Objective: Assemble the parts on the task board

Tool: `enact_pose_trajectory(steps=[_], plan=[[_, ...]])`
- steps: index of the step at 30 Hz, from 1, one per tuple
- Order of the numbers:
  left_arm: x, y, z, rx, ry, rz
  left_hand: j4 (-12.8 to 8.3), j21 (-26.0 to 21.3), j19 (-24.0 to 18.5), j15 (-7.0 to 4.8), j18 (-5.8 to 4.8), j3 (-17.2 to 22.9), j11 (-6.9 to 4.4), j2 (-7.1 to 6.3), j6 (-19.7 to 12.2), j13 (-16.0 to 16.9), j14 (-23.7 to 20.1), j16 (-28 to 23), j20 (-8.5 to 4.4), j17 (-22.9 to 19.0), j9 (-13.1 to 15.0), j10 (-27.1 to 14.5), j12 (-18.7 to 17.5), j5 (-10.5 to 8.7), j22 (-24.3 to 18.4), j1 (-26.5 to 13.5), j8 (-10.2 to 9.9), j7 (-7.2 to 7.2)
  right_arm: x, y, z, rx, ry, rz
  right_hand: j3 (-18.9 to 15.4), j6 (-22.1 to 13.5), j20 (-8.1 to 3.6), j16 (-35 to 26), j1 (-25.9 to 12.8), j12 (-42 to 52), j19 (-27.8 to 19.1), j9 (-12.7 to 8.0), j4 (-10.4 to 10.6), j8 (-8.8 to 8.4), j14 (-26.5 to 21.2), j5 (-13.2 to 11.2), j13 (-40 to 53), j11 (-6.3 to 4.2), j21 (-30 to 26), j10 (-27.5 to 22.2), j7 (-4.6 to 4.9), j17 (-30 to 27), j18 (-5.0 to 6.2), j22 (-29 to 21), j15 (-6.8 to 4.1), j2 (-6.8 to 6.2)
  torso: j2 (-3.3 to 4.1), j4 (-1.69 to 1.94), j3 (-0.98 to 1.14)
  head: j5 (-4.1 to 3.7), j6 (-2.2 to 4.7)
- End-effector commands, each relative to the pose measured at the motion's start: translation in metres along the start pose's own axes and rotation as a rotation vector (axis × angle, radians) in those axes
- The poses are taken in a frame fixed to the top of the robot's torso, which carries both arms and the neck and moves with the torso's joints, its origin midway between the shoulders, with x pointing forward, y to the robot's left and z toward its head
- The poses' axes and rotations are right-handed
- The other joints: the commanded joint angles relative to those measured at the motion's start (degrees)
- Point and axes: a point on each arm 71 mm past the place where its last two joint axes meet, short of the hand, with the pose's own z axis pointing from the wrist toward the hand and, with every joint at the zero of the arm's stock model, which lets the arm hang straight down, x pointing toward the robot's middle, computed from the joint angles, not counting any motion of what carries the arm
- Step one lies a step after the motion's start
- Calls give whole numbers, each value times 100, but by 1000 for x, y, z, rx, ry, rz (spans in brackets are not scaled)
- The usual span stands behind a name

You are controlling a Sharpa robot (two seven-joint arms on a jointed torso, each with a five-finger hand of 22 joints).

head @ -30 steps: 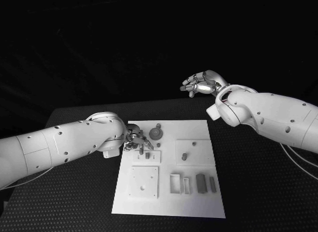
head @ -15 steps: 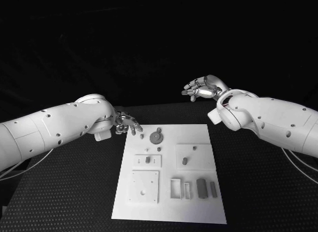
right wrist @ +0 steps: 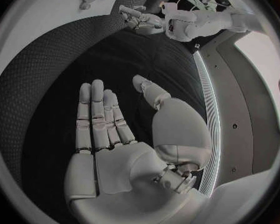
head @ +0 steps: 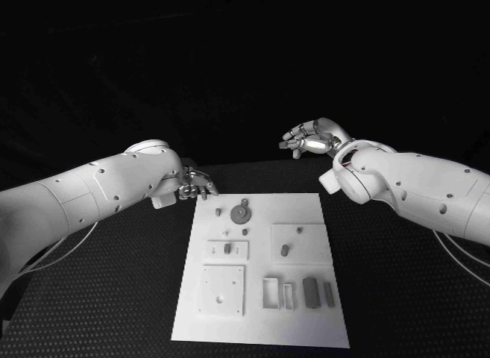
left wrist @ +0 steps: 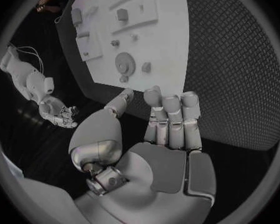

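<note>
Left hand (head: 194, 184) empty, fingers loosely extended, just off the task board (head: 262, 328) far-left corner, right hand (head: 309, 137) empty and spread beyond the bench (head: 94, 268) far edge, left wrist view showing round part (left wrist: 124, 62) near board's edge, bare bench flanking both long sides

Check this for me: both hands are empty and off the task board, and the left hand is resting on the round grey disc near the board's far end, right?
Not quite. The left hand is not on the round grey disc; it hovers past the task board's far corner, apart from the disc, as the head view shows. The right hand is likewise empty and off the board.
</note>
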Motion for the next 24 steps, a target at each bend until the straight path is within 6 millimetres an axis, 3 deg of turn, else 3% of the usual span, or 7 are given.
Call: enact_pose_trajectory(steps=[1, 10, 17, 24], plan=[[4, -3, 4, 21, 29, 26, 37, -30, -41, -2, -97, 12, -2, -23, -18, -9, -35, -27, -649, -8, 7, -37, -24, -36, -7, -29, -5, -29, 1, 1, 0, -8, 14, -2, -32, -44, -8, -38, -41, 30, -31, -10, -5, 12, -10, 27, -10, -4, -38, -34, 59, 10, 3, 6, 28, 6, 3, -5, 2, -6, -2], [15, -5, 15, 11, 53, 28, 26, -40, -56, 29, -103, 12, 34, 14, -157, -11, -54, -16, -641, -21, -2, -57, -14, -36, 4, 4, -53, 9, 3, 2, 0, -11, 16, -1, -32, -47, -8, -43, -42, 35, -32, -12, -3, 12, -8, 31, -16, -3, -40, -36, 60, 16, 3, 9, 28, 5, 9, -7, 8, -17, -12], [23, -7, 21, 21, 56, 33, -8, -43, -65, 53, -103, 14, 61, 46, -250, -12, -66, -6, -629, -28, -33, -69, -3, -35, 14, 47, -99, 38, 3, 2, 0, -11, 14, -1, -33, -47, -8, -48, -43, 39, -31, -14, 0, 14, -7, 34, -21, -2, -42, -38, 60, 22, 3, 12, 29, 7, 6, 3, 2, -78, -46], [28, -12, 24, 26, 72, 40, -22, -44, -67, 60, -102, 16, 68, 73, -258, -12, -69, -1, -623, -31, -43, -71, 2, -34, 18, 67, -102, 45, 4, 3, 1, -13, 18, 0, -33, -47, -8, -52, -44, 43, -30, -15, 2, 15, -5, 36, -25, -2, -44, -40, 60, 27, 3, 15, 29, 8, 3, 7, 4, -71, -81]])
